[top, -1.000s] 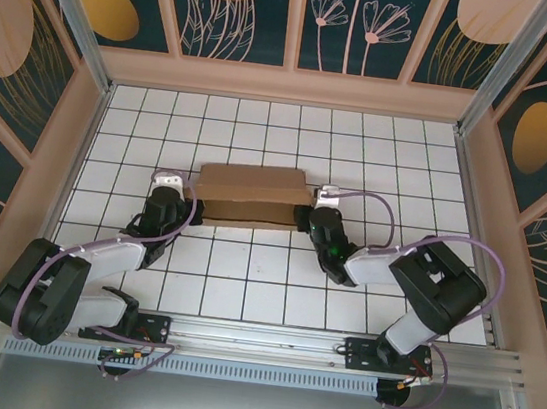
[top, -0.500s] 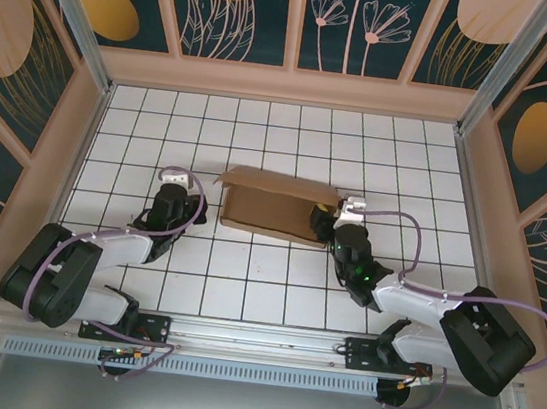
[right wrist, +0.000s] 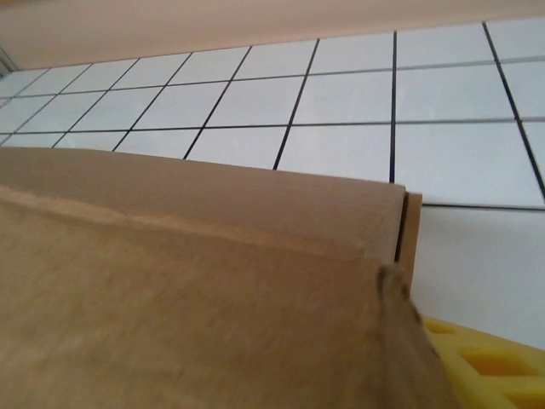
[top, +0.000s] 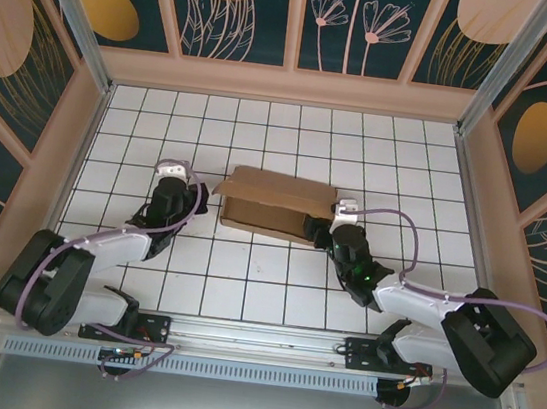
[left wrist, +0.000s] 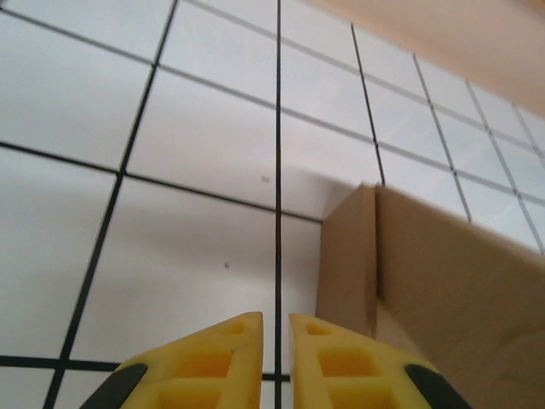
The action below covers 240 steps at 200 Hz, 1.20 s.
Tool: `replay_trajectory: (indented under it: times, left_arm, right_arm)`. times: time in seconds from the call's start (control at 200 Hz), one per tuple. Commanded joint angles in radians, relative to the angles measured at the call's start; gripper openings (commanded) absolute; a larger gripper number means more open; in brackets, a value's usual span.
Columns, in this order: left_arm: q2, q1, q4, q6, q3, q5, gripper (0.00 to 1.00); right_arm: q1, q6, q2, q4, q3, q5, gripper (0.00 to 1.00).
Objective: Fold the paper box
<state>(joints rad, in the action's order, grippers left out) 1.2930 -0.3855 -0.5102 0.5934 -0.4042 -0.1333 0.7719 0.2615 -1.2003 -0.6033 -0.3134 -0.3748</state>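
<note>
Finds the paper box (top: 275, 205) in the middle of the tiled surface (top: 243, 281), long axis running left to right between the arms, right jaws up against its right end and so nearer, left jaws just beside its left end, apart. From the left wrist, shows yellow fingers (left wrist: 213, 362) all but closed on nothing, the paper box (left wrist: 451, 281) ahead and rightward. From the right wrist, shows one yellow finger (right wrist: 490, 362) tucked behind the paper box (right wrist: 213, 298), partner hidden: open or gripping, cannot tell.

Plain brown paper box (top: 278, 205), white table (top: 243, 281) with black grid, yellow left gripper (left wrist: 275, 332).
</note>
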Motion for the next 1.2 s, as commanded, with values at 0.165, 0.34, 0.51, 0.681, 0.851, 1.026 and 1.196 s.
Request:
replay_trajectory:
  times: [0.165, 0.34, 0.51, 0.681, 0.851, 1.026, 1.196]
  left_arm:
    - [-0.092, -0.004, 0.114, 0.022, -0.069, -0.145, 0.20]
    - [-0.076, -0.004, 0.179, -0.057, -0.174, -0.136, 0.23]
    - [-0.062, -0.003, 0.245, -0.114, -0.273, -0.133, 0.32]
    - [-0.024, -0.003, 0.346, -0.155, -0.382, -0.107, 0.34]
    - [-0.014, -0.003, 0.348, -0.151, -0.394, -0.071, 0.36]
    - [-0.013, -0.003, 0.374, -0.184, -0.411, -0.050, 0.36]
    - [-0.013, -0.003, 0.424, -0.236, -0.454, -0.025, 0.36]
  right_arm:
    - [-0.015, -0.035, 0.136, 0.101, 0.001, 0.192, 0.79]
    - [-0.013, -0.061, 0.173, 0.198, -0.019, 0.284, 0.79]
    - [-0.013, -0.029, 0.262, 0.193, 0.014, 0.350, 0.77]
    - [-0.011, 0.005, 0.314, 0.241, 0.020, 0.381, 0.76]
    - [-0.011, 0.038, 0.362, 0.278, 0.011, 0.424, 0.76]
    - [-0.010, 0.037, 0.385, 0.329, -0.018, 0.533, 0.76]
    - [-0.010, 0.025, 0.478, 0.399, -0.059, 0.565, 0.74]
